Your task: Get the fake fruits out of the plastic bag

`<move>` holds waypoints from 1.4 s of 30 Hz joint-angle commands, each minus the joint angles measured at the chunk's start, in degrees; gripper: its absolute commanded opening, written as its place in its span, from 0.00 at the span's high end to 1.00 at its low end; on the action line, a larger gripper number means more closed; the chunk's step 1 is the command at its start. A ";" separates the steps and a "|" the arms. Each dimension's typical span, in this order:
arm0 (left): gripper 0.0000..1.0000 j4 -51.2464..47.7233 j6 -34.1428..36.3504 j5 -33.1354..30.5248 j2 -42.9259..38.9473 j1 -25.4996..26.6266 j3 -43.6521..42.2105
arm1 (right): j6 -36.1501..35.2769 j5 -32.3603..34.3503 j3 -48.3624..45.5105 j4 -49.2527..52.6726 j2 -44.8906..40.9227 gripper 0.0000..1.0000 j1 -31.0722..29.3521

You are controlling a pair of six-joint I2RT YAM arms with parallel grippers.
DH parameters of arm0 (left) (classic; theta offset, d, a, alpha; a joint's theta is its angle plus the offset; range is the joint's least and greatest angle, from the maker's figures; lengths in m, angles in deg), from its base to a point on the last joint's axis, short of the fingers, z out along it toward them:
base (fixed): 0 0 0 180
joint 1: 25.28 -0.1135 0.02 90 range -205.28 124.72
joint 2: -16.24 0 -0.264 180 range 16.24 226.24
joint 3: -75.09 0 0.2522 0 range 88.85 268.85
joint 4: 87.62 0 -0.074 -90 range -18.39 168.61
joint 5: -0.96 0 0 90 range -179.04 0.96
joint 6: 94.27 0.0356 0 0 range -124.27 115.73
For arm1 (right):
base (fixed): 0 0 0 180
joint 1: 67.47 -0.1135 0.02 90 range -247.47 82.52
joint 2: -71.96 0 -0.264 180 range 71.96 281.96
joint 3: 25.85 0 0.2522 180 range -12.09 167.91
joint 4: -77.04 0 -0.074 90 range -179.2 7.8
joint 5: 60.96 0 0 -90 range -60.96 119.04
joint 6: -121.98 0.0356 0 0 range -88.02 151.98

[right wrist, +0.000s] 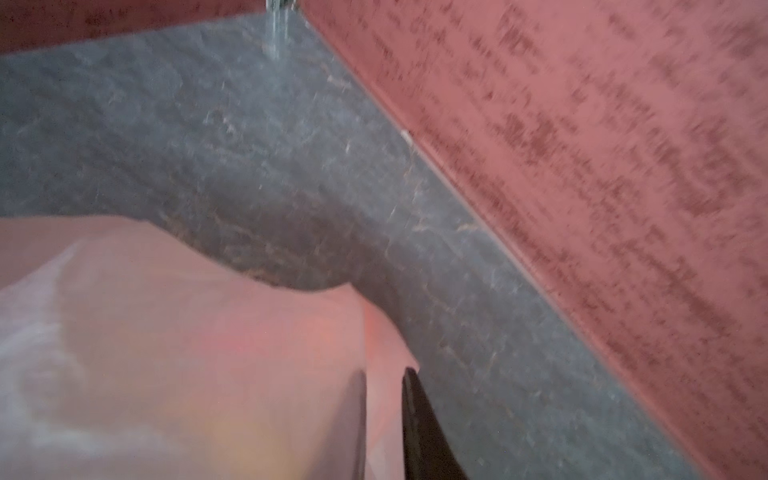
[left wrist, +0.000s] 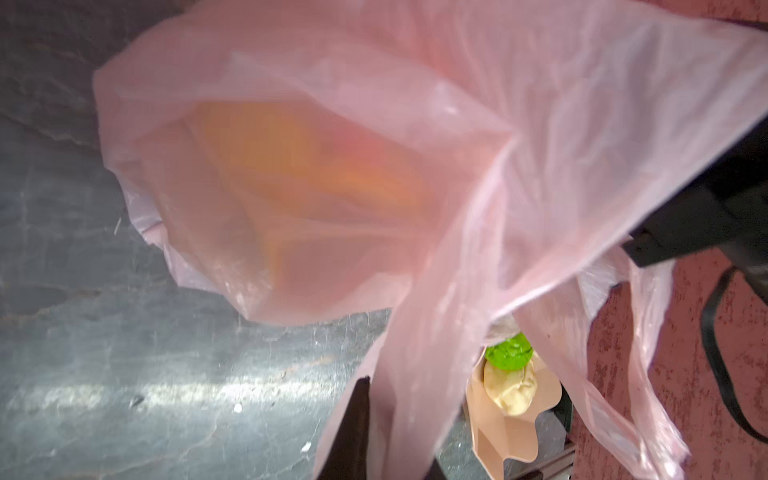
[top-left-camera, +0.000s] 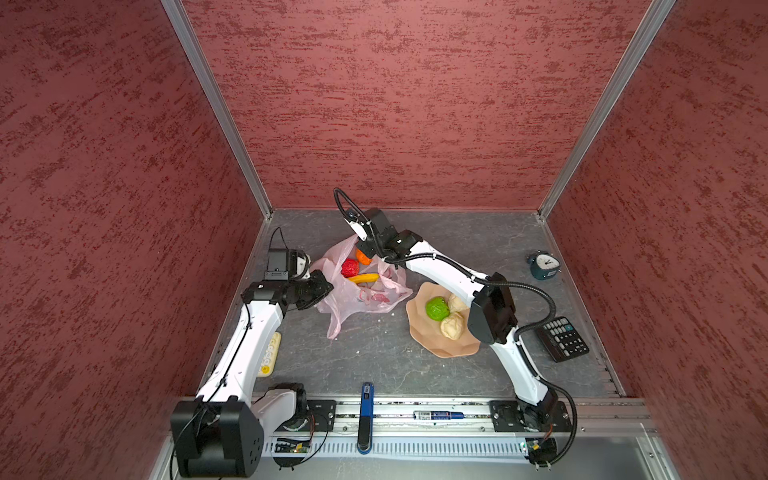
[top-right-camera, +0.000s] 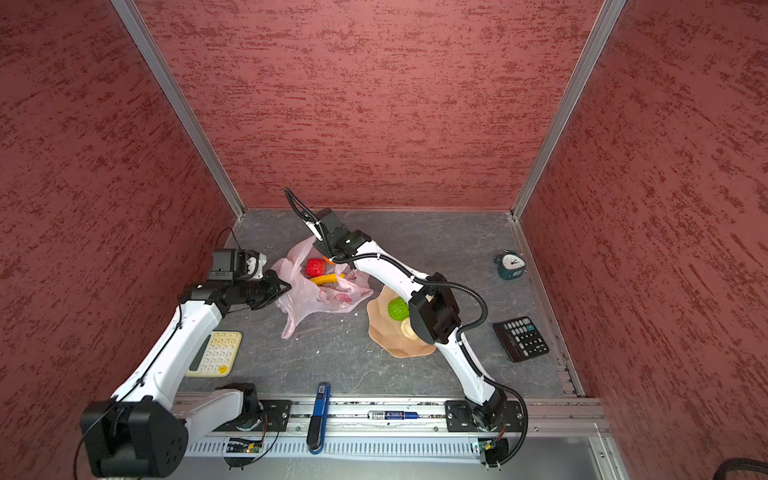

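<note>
Left gripper (top-left-camera: 328, 286) is clenched on the left rim of the bag (top-left-camera: 357, 305), which lies on the bench (top-left-camera: 374, 365). In its open mouth lie the red ball (top-left-camera: 350, 268), the banana (top-left-camera: 365, 278) with its long axis left-right, and the orange ball (top-left-camera: 364, 257). Right gripper (right wrist: 386, 372) appears pinched on film at the far rim, just beside the orange ball. It is judged the farther arm.

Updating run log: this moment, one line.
left gripper: shut on bag; right gripper: at orange ball, grip unclear; banana, red ball: in bag

light: even, bright | wrist views — motion-blurred | plastic bag (right wrist: 166, 353) — unfocused
</note>
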State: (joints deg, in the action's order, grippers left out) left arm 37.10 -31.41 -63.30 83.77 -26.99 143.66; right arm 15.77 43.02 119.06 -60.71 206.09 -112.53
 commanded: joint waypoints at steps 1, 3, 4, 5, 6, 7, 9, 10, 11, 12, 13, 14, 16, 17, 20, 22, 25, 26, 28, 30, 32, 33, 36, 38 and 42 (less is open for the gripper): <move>0.87 5.82 1.57 2.09 5.02 -1.51 7.42 | 0.85 -1.60 5.74 -3.97 1.16 0.87 2.22; 0.88 5.65 2.13 2.54 7.97 -1.47 11.88 | 0.32 -2.14 6.95 -4.91 0.95 0.88 2.43; 0.88 5.35 2.39 2.81 8.96 -1.46 13.77 | 0.05 -2.35 7.09 -5.11 0.59 0.90 2.43; 0.88 4.98 2.59 2.85 9.50 -1.47 14.87 | 0.26 -2.82 6.96 -5.03 -0.02 0.90 2.40; 0.88 4.35 2.74 2.74 9.56 -1.38 15.83 | 0.51 -3.27 6.40 -4.87 -1.01 0.91 2.43; 0.88 3.98 2.88 2.61 9.34 -1.37 16.12 | 1.00 -4.01 4.25 -5.15 -2.76 0.91 2.30; 0.87 3.10 2.88 2.22 7.84 -1.38 14.90 | 1.61 -6.19 -1.77 -6.88 -6.57 0.91 2.21; 0.88 2.43 2.79 2.03 6.81 -1.39 13.67 | 2.10 -7.68 -5.78 -7.74 -8.74 0.91 2.03; 0.87 1.60 2.71 2.04 5.88 -1.44 12.24 | 2.45 -8.97 -9.03 -8.34 -10.41 0.91 1.87; 0.88 0.73 2.47 2.06 4.51 -1.41 10.27 | 2.90 -9.76 -13.33 -9.26 -12.33 0.91 1.45; 0.88 -0.09 2.05 2.12 2.95 -1.33 8.01 | 3.47 -10.50 -17.84 -10.18 -14.35 0.91 0.93; 0.87 -0.74 1.69 1.98 1.46 -1.20 5.99 | 4.02 -11.44 -21.76 -11.14 -15.93 0.91 0.45; 0.87 -2.71 0.51 1.42 -1.85 -1.04 1.46 | 6.10 -13.33 -29.70 -13.06 -19.56 0.91 -0.74; 0.88 -3.59 -0.03 1.05 -3.20 -0.95 -0.04 | 7.11 -14.10 -32.53 -13.42 -20.86 0.91 -1.19; 0.87 -6.67 -1.99 0.02 -7.31 -0.83 -4.14 | 9.80 -15.86 -39.82 -14.36 -25.19 0.91 -3.10; 0.87 -8.19 -3.15 -0.76 -9.46 -0.67 -5.50 | 10.44 -15.59 -42.55 -13.99 -27.36 0.91 -4.43; 0.87 -9.37 -4.10 -1.05 -11.40 -0.44 -5.91 | 11.60 -16.14 -44.55 -12.65 -29.28 0.91 -5.62; 0.85 -9.53 -4.32 -1.04 -11.71 -0.38 -5.81 | 12.06 -16.35 -45.02 -12.50 -29.61 0.91 -5.93; 0.72 -9.81 -4.89 -1.21 -11.91 0.37 -5.49 | 12.75 -17.03 -45.64 -12.47 -30.00 0.91 -6.49; 0.57 -9.73 -5.46 -1.26 -11.89 1.48 -5.50 | 14.23 -16.97 -45.84 -12.76 -29.77 0.91 -6.81; 0.42 -10.03 -5.99 -1.77 -11.56 2.93 -5.48 | 15.49 -16.84 -45.61 -12.99 -29.38 0.91 -7.09; 0.37 -10.16 -6.09 -2.20 -11.32 3.79 -5.50 | 16.30 -16.54 -45.57 -13.49 -29.23 0.92 -7.23; 0.28 -10.74 -6.26 -4.60 -10.38 6.31 -5.48 | 18.13 -16.70 -45.49 -15.02 -29.18 0.92 -7.32; 0.27 -10.95 -6.37 -7.45 -9.43 7.55 -5.45 | 18.66 -17.22 -45.33 -16.02 -29.39 0.92 -7.32; 0.26 -10.45 -6.59 -16.35 -6.50 9.41 -4.77 | 18.87 -18.24 -45.06 -16.79 -30.31 0.91 -7.32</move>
State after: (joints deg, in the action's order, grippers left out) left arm 26.67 -37.62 -71.91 75.75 -18.62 137.63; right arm 33.43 26.71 73.64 -74.67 178.04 -119.51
